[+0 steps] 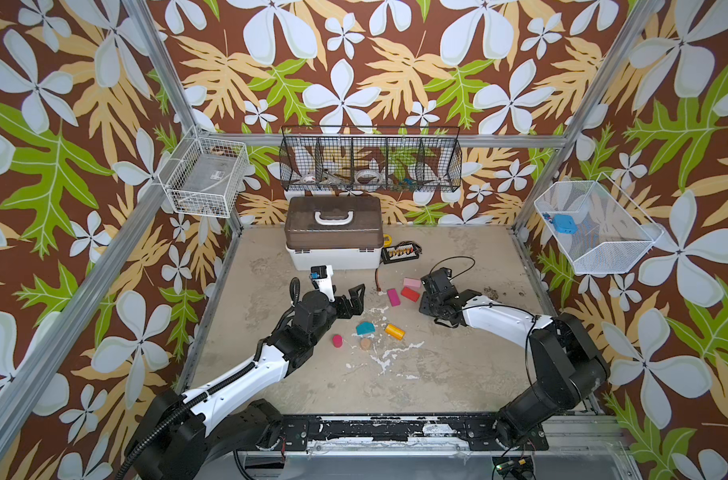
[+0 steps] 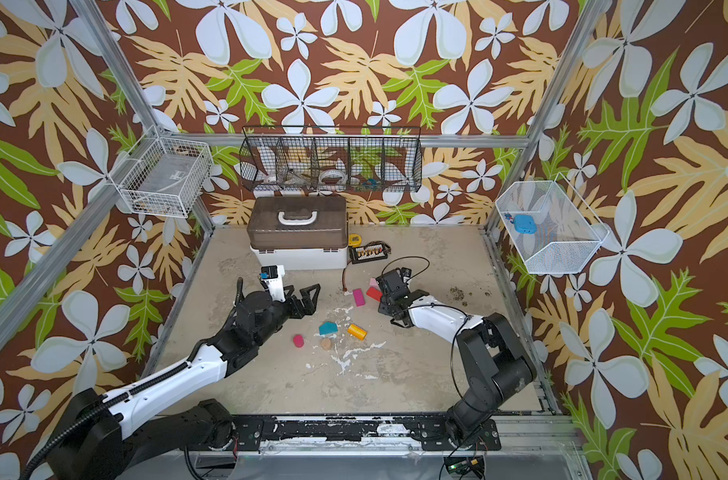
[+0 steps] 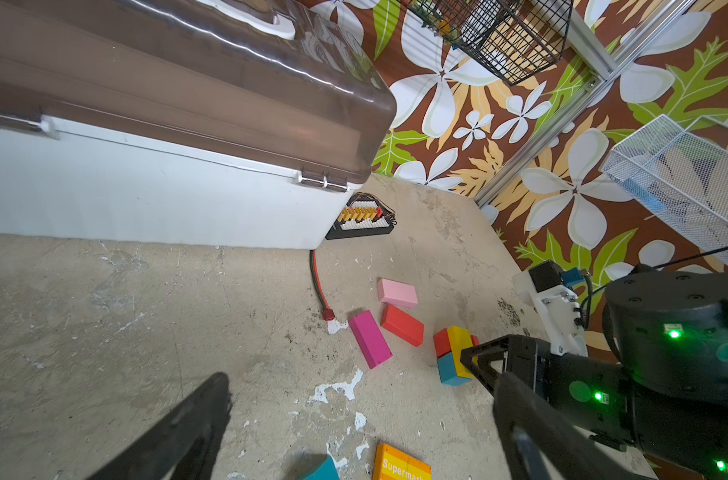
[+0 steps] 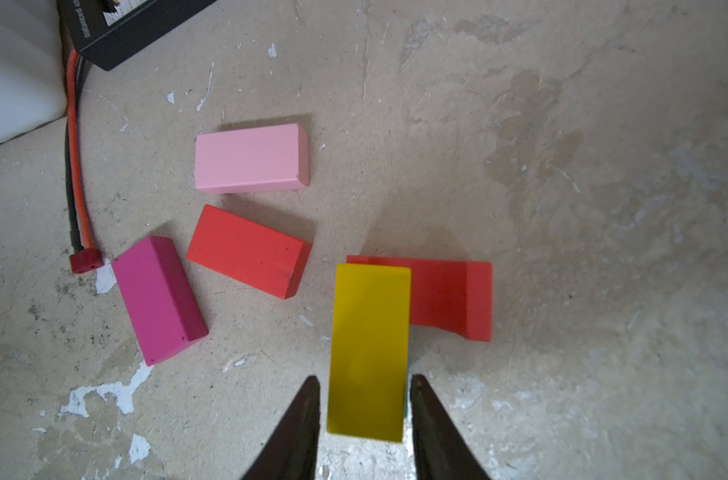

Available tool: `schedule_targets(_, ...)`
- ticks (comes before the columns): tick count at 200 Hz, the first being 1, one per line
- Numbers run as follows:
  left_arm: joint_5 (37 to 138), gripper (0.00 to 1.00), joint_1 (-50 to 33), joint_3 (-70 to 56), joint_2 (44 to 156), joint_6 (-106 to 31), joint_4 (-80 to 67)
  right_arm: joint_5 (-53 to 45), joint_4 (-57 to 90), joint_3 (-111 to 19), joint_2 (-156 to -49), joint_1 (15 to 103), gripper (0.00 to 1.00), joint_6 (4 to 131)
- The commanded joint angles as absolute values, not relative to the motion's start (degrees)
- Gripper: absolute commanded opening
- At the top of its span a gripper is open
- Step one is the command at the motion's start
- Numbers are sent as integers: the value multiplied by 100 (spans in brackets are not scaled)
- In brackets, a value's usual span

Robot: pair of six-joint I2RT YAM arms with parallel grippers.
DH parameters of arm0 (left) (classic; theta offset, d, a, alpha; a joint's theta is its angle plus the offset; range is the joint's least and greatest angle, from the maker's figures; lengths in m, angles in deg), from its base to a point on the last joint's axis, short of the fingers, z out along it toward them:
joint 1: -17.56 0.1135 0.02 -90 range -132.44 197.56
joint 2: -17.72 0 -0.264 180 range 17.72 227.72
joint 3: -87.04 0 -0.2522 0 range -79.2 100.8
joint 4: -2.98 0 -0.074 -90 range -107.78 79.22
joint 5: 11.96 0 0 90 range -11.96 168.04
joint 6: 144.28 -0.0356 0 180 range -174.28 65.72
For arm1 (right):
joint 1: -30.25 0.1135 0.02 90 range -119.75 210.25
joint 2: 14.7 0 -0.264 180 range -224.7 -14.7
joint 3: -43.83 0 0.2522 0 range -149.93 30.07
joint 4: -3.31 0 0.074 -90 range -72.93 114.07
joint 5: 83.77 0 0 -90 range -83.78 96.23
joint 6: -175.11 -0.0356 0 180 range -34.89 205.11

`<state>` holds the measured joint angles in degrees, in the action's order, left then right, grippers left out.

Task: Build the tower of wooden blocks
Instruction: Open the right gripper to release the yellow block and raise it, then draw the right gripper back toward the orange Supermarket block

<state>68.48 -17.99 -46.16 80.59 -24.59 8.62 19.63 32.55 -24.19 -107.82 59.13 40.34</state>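
Rough, matt table [image 4: 562,166], beige, mottled, coating flaked off in white patches. Smooth matt paint on pink block [image 4: 248,158], magenta block [image 4: 154,299] and yellow block [image 4: 368,353]. Glossy translucent brown plastic toolbox lid [image 3: 188,83]; smooth white plastic toolbox body [image 3: 146,195]. Metal wire mesh: black basket [image 1: 370,162], white basket [image 1: 595,232]. Bare dull metal frame post [image 1: 591,95].

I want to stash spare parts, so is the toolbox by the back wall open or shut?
Shut. In the left wrist view the brown lid sits down on the white base along the whole visible seam.
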Motion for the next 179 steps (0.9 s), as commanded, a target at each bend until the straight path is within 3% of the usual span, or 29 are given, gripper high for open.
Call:
schedule_targets(1,6845,100,-1786,-4571,8039,-2460,979,2128,3363,-2475,-10822,5916,36,4049)
schedule_targets(67,6816,100,-1786,-4588,8039,-2472,997,2702,3747,-2639,-10355,6083,41,4085)
schedule_targets(121,6401,100,-1786,-4700,7826,-2581,927,3230,3889,-2296,-9029,6988,58,3961)
schedule_targets(179,6002,100,-1786,-4809,7696,-2608,927,2586,2988,-1427,-8374,7598,66,4035)
